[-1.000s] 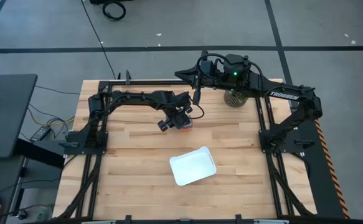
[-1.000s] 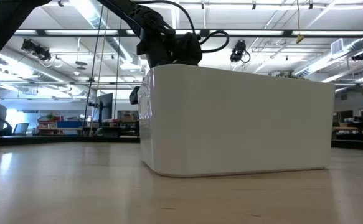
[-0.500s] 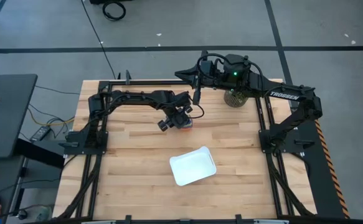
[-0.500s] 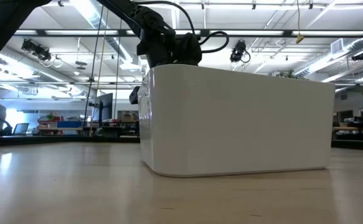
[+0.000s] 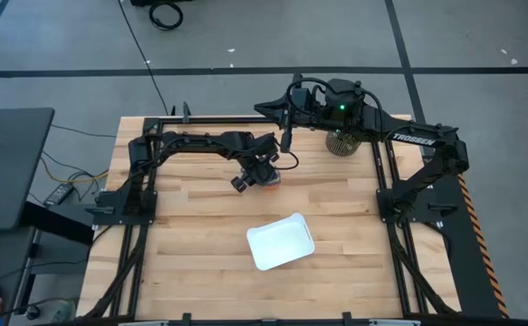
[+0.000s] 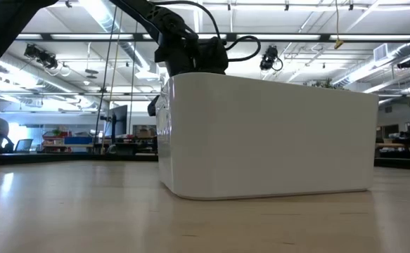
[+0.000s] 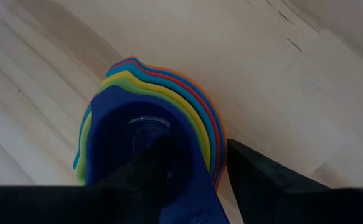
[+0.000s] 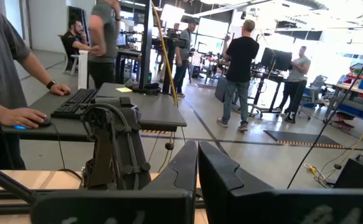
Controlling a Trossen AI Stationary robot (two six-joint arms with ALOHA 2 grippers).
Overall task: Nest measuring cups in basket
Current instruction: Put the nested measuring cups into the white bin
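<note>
The measuring cups (image 7: pixel 145 87) sit nested in one stack, the dark navy cup (image 7: pixel 116 134) innermost, with yellow, green, blue, red and orange rims around it. The stack (image 5: pixel 272 179) is at the table's far middle, under my left gripper (image 5: pixel 264 176), which is part open over it and points steeply down. The white basket (image 5: pixel 280 241) rests on its flat bottom nearer the front edge, with nothing in it; in the low view the basket (image 6: pixel 268 137) hides the stack. My right gripper (image 5: pixel 286 138) hangs high at the far edge, level and shut (image 8: pixel 197 158). My left gripper (image 7: pixel 192 149) has one finger (image 7: pixel 153 165) inside the navy cup and the other finger (image 7: pixel 249 177) outside the stack, the nested walls and rims (image 7: pixel 211 152) between them. The fingers come steeply from above. Whether the stack stands on the table or hangs just clear, I cannot tell.
A round woven plant pot (image 5: pixel 342 142) stands at the far right under the right arm. Bare wood lies between the stack and the basket. A dark screen (image 5: pixel 5 163) stands off the table's left side. People (image 8: pixel 240 68) stand and sit in the room beyond.
My left gripper has rolled a little about its own pointing line while staying in place over the stack. The basket and my right arm have kept still.
</note>
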